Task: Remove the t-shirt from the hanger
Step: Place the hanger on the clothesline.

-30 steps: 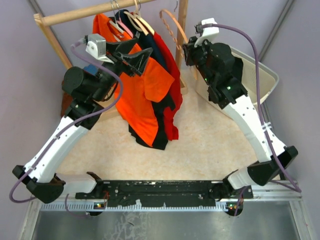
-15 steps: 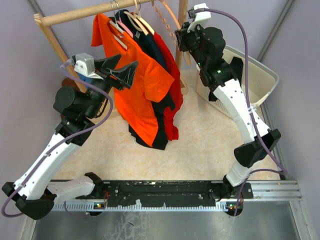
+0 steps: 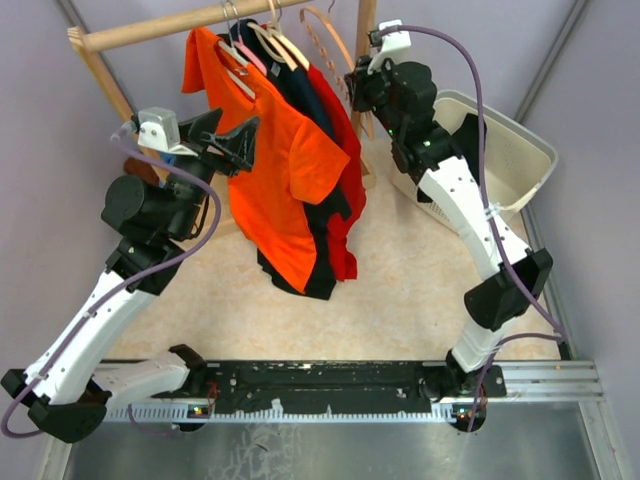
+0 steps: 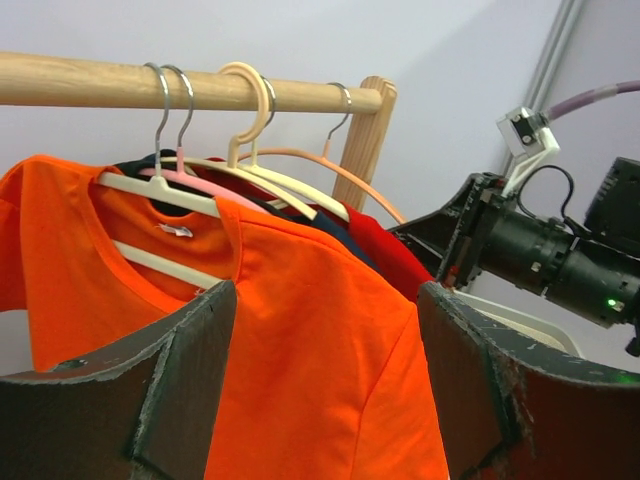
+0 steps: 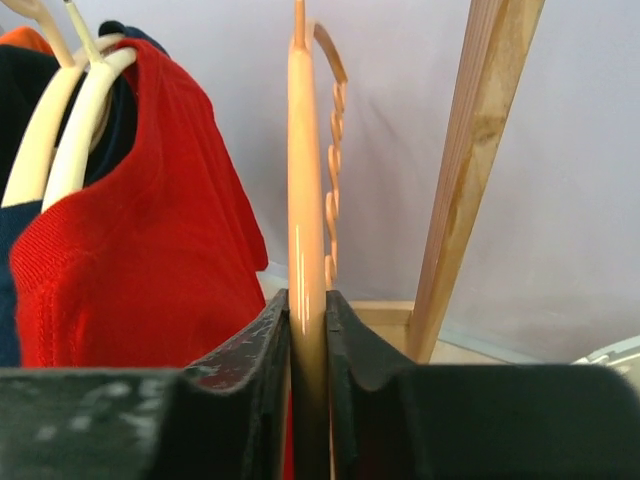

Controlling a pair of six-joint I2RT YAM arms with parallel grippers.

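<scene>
Peach plastic is what the right gripper (image 5: 308, 300) has pinched: its jaws are clamped on the thin edge of an empty peach hanger (image 5: 303, 150), just beside the rack's upright post. The left gripper (image 4: 325, 320) stands spread wide with nothing between its fingers, facing the chest of the orange t-shirt (image 3: 285, 190) and apparently not touching it.

That shirt hangs at the front of the row on a white hanger (image 4: 165, 197), hooked over the wooden rail (image 4: 80, 82). Behind it, pressed close, are a navy garment (image 3: 300, 95) and a red t-shirt (image 5: 150, 230); a basket (image 3: 510, 150) sits off to the right.

The orange shirt looks like plain knit cotton: light, limp and not fragile. It should fold and stretch under a pinch rather than resist. A grip on the loose body would likely just bunch the cloth, so the better hold is probably the shoulder seam or collar edge, where the fabric can be drawn off the hanger's arm. The hanger is free to swing on the rail, so it may need steadying.

The shirt is bright, unpatterned orange with short sleeves and a round neck, and it drapes in soft folds with its hem hanging low.
</scene>
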